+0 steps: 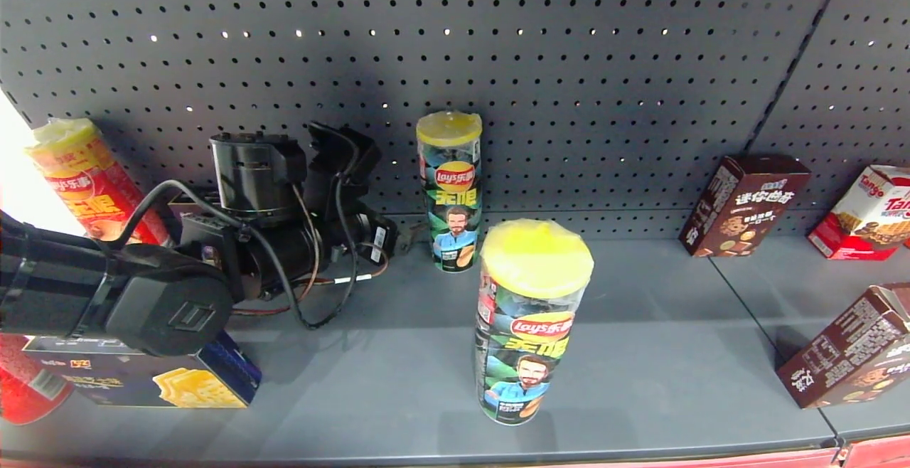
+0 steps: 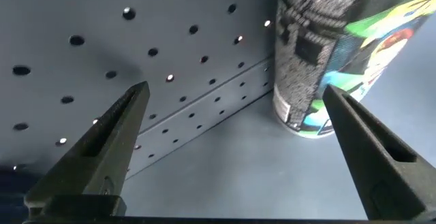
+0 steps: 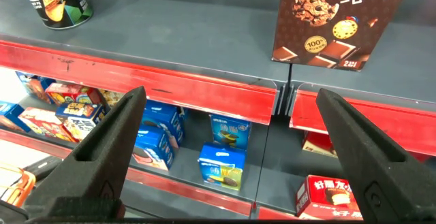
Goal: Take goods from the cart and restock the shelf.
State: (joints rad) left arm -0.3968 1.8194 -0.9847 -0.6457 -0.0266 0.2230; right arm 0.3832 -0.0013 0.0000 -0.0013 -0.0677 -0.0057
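While it hangs beside the can point(image 2: 313, 60), left claw point(image 2: 235, 91) wide open

We see a green and blue chip can point(image 1: 521, 358), its yellow lid point(image 1: 537, 257), a brown box point(image 1: 743, 203), a grey dotted wall point(image 1: 569, 62).

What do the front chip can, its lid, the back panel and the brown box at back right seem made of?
Front chip can: probably a cardboard tube, glossy printed wrap.
Lid: yellow plastic, slightly translucent and wrinkled.
Back panel: likely painted sheet metal, matte grey, rows of punched holes.
Brown box: printed cardboard, crisp folded edges.
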